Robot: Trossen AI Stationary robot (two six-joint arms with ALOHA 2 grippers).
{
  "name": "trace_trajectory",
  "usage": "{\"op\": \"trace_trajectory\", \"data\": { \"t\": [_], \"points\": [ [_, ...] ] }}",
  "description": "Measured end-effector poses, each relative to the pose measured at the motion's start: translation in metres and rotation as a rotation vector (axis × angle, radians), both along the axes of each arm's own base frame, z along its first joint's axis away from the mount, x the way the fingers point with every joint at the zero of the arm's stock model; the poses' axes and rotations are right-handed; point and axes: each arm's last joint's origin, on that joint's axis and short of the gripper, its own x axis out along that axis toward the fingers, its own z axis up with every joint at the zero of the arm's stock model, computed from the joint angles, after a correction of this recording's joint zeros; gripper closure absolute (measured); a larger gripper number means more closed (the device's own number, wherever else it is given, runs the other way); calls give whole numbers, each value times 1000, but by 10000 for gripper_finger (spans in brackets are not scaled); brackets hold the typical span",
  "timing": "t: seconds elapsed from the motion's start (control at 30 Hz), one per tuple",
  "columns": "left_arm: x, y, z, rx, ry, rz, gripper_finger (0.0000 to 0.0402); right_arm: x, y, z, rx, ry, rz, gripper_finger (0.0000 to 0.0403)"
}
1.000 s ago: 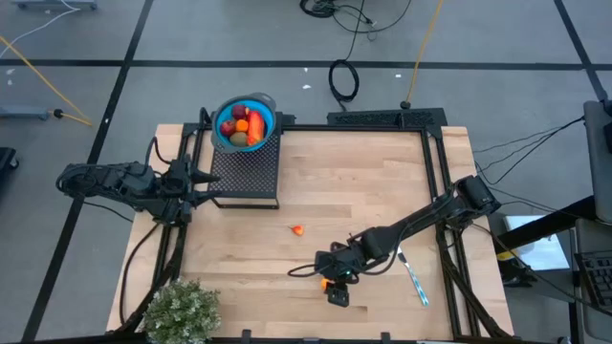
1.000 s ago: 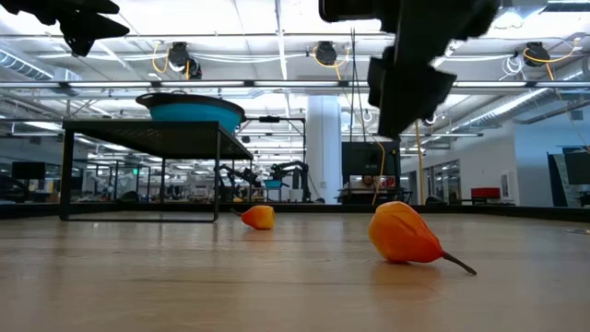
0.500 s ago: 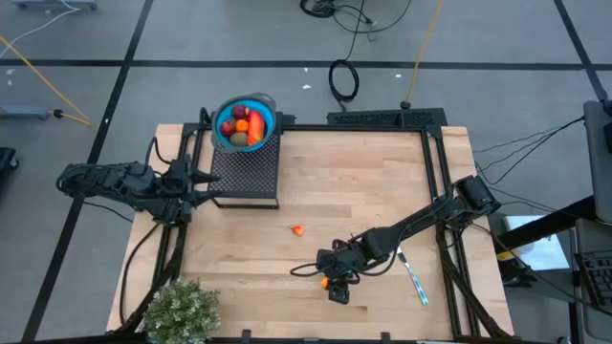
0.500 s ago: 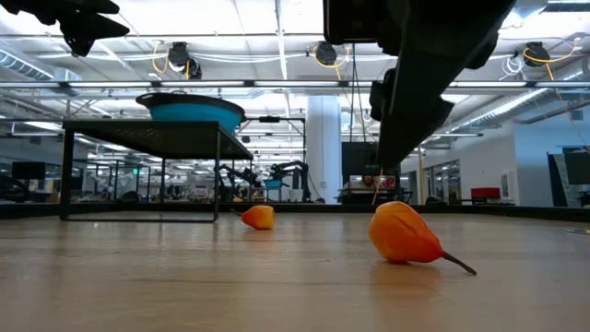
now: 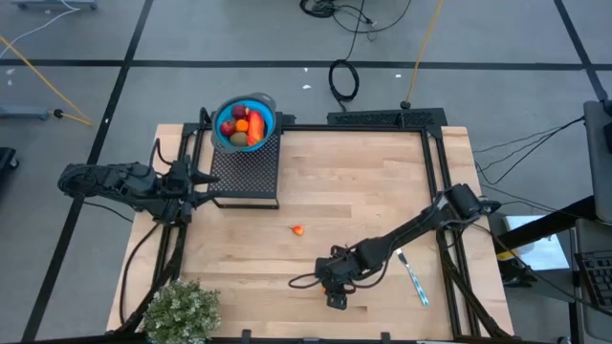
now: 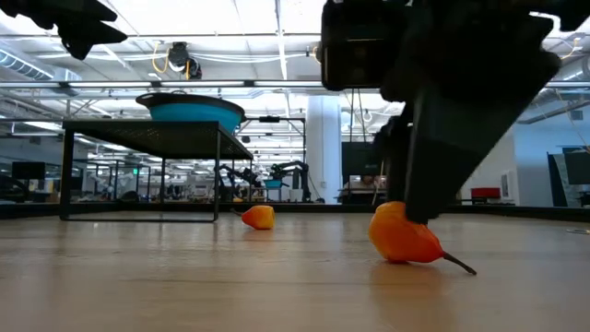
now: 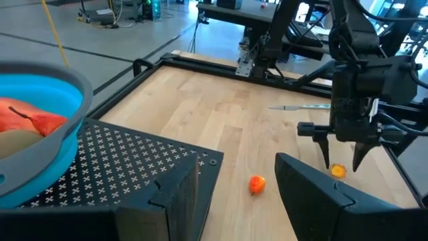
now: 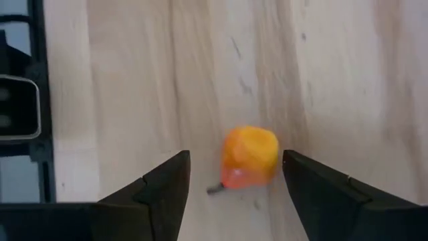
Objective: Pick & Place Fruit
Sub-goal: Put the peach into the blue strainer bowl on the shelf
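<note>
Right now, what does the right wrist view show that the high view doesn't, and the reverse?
Only the right wrist view: the orange fruit piece with its short dark stem, lying on the wood between the right gripper fingers, which stand open and apart from it.

Only the high view: the blue bowl of fruit on the black mesh stand, a second orange piece, the white and blue utensil, the green plant, and the left gripper waiting by the stand.

Both: the wooden table and the right arm's gripper low over it.
</note>
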Motion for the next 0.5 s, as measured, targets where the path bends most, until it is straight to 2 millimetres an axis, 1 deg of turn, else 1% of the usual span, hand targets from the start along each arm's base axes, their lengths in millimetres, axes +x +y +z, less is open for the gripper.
{"op": "trace_trajectory", "data": {
  "t": [0.1,0.33,0.5],
  "points": [
    [0,0,0,0,2,0,202,1,1,-7,-4,12,-9,173],
    [0,0,0,1,3,0,202,2,1,-10,-49,-2,-21,175],
    [0,0,0,1,3,0,202,2,0,-10,-70,-9,-23,202]
  ]
}}
